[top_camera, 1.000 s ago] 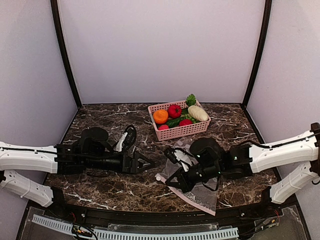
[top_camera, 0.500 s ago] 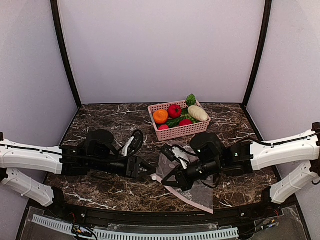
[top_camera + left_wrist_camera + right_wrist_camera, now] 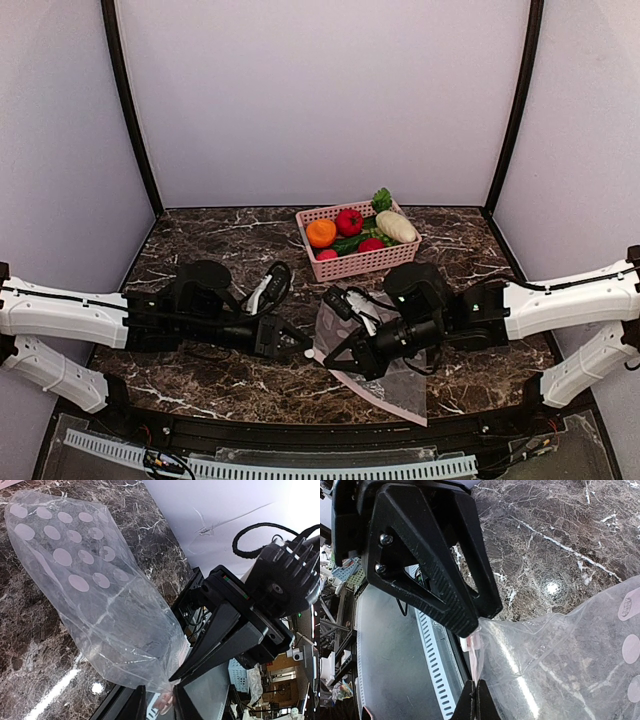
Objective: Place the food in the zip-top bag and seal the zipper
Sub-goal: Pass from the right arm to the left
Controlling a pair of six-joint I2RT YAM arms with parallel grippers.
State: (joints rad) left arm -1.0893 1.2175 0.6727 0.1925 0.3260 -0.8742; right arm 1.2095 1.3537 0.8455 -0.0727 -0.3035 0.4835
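The zip-top bag [image 3: 372, 335], clear with white dots [image 3: 95, 580], hangs bunched between my two grippers over the front middle of the table. My left gripper [image 3: 303, 348] [image 3: 161, 694] is open around its corner, with the pinkish zipper [image 3: 165, 702] between the fingers. In the right wrist view those left fingers [image 3: 437, 565] sit just above the white slider [image 3: 467, 643]. My right gripper [image 3: 336, 358] [image 3: 476, 685] is shut on the pink zipper strip [image 3: 475, 662] a little further along. The food, an orange fruit [image 3: 321, 232], a red tomato [image 3: 349, 221] and a cream-white vegetable [image 3: 396, 226], lies behind the bag.
The food sits in a pink slotted basket [image 3: 360, 264] at the back middle of the dark marble table [image 3: 210, 235]. A slotted white rail [image 3: 270, 466] runs along the front edge below the arms. Grey walls close in the back and sides.
My left gripper has slid right to the bag's corner and is still open around it. My right gripper, still shut, has drawn the bag up and slightly left.
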